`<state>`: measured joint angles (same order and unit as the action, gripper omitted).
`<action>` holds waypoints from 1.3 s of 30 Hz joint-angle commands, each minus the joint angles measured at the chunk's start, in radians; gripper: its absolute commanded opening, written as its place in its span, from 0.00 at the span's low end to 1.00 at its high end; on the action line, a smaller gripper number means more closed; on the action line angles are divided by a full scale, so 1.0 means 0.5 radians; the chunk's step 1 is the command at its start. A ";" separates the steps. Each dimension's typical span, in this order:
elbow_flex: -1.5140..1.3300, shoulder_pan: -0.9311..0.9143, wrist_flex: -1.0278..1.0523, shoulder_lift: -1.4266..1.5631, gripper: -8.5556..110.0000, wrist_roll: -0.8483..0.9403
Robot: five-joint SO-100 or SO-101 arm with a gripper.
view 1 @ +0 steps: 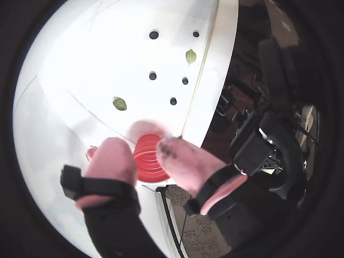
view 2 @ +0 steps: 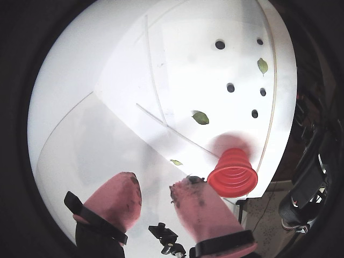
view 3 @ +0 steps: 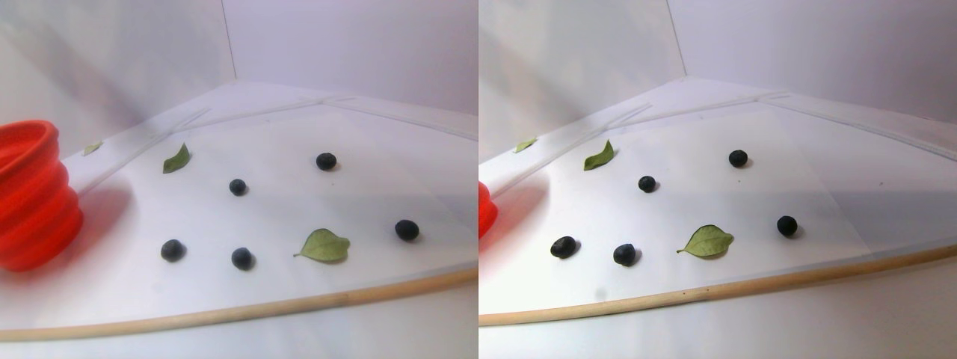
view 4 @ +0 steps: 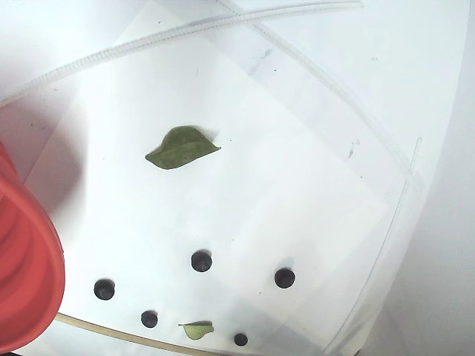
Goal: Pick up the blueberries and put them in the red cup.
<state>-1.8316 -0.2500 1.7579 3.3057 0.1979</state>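
Several small dark blueberries (view 1: 152,75) (view 2: 230,87) (view 3: 238,187) (view 4: 201,261) lie scattered on the white sheet, none touching another. The red cup (view 1: 148,167) (view 2: 233,174) (view 3: 30,194) (view 4: 26,289) stands upright at the sheet's edge, apart from the berries. In both wrist views my gripper (view 1: 142,153) (view 2: 156,185) hangs high above the table, open, with nothing between its pink fingertips (view 1: 110,153) (view 2: 126,188). In one wrist view the cup shows in the gap below the fingers. The berries lie well beyond the gripper. It does not show in the stereo pair and fixed views.
Green leaves (view 1: 119,104) (view 2: 200,117) (view 3: 325,245) (view 4: 182,147) lie among the berries. The table edge (view 3: 299,303) runs close past the outer berries, with dark floor and equipment (view 1: 263,150) beyond it. A small black clamp (view 2: 166,239) sits below the fingers.
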 commanded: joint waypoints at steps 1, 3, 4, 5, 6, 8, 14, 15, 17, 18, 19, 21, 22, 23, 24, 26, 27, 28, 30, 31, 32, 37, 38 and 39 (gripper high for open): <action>0.166 0.098 -0.015 0.046 0.16 0.031; 0.147 0.156 -0.086 0.046 0.16 0.092; 0.163 0.138 -0.107 0.046 0.16 0.147; 0.184 0.110 -0.107 0.043 0.16 0.199; 0.196 0.107 -0.098 0.043 0.16 0.242; 0.184 0.129 -0.080 0.031 0.16 0.313; 0.110 0.160 -0.092 -0.037 0.16 0.568; 0.104 0.160 -0.101 -0.055 0.16 0.620; 0.092 0.172 -0.117 -0.086 0.16 0.712; 0.074 0.172 -0.126 -0.101 0.16 0.761; 0.058 0.175 -0.129 -0.117 0.16 0.810; 0.021 0.178 -0.132 -0.144 0.16 0.893; 0.000 0.187 -0.129 -0.156 0.16 0.942; -0.028 0.187 -0.129 -0.166 0.16 0.979; -0.055 0.184 -0.135 -0.172 0.16 1.015; -0.120 0.199 -0.138 -0.175 0.17 1.108; -0.147 0.199 -0.138 -0.175 0.17 1.144; -0.175 0.212 -0.138 -0.178 0.17 1.187; -0.239 0.227 -0.144 -0.190 0.17 1.255; -0.267 0.239 -0.147 -0.202 0.17 1.282; -0.295 0.255 -0.147 -0.218 0.17 1.316; -0.417 0.279 -0.163 -0.267 0.17 1.476; -0.448 0.291 -0.166 -0.276 0.17 1.516; -0.479 0.298 -0.178 -0.282 0.17 1.546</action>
<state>-2.0678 -0.1120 1.6782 3.1646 0.9204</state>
